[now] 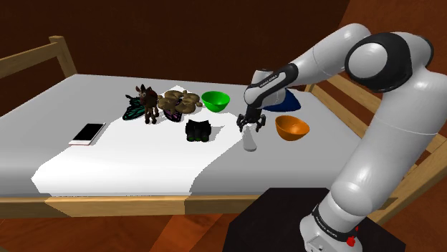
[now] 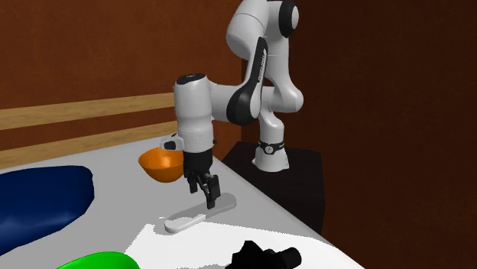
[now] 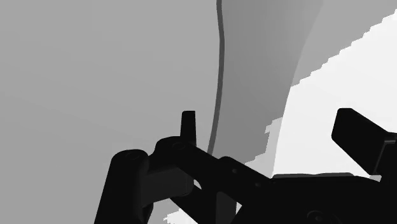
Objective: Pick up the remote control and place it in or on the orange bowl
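Black two-finger gripper (image 2: 209, 197) spread over the long white remote control (image 2: 191, 220), flat on the white bed (image 1: 143, 157) near the round orange bowl (image 2: 160, 164) (short carry); I'd straddle its narrow width, descend, then close

remote, look: long, slim, plain white remote control (image 1: 249, 142) (image 2: 196, 217) with rounded ends
remote, pose: lies flat, full length down on the white bed surface (image 1: 143, 161)
remote, place: near the surface's front edge in the shoulder view, in the lit patch
bowl, look: round, smooth orange bowl (image 1: 291, 127) (image 2: 160, 164)
bowl, pose: upright, mouth up, on the same surface
bowl vs remote: bowl sits near the remote on the shoulder view's right; the two are apart, not touching
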`<action>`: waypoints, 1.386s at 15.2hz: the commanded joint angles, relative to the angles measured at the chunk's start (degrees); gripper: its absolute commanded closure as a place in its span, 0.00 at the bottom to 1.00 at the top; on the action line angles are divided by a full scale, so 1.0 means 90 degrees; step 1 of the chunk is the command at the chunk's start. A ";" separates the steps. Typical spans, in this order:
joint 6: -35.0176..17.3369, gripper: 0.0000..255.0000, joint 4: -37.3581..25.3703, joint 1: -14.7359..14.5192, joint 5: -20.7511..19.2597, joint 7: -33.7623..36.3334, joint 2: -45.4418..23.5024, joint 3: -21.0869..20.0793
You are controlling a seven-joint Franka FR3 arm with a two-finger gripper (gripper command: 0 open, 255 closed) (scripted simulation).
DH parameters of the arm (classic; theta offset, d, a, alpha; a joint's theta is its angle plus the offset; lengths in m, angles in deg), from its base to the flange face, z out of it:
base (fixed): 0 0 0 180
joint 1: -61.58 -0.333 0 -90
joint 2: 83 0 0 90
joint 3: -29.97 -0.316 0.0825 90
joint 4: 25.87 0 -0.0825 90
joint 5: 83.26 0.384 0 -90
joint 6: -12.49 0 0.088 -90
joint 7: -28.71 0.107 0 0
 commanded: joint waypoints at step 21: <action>-0.0545 1.00 0.0055 0.0013 0.0095 -0.0051 -0.0483 -0.0023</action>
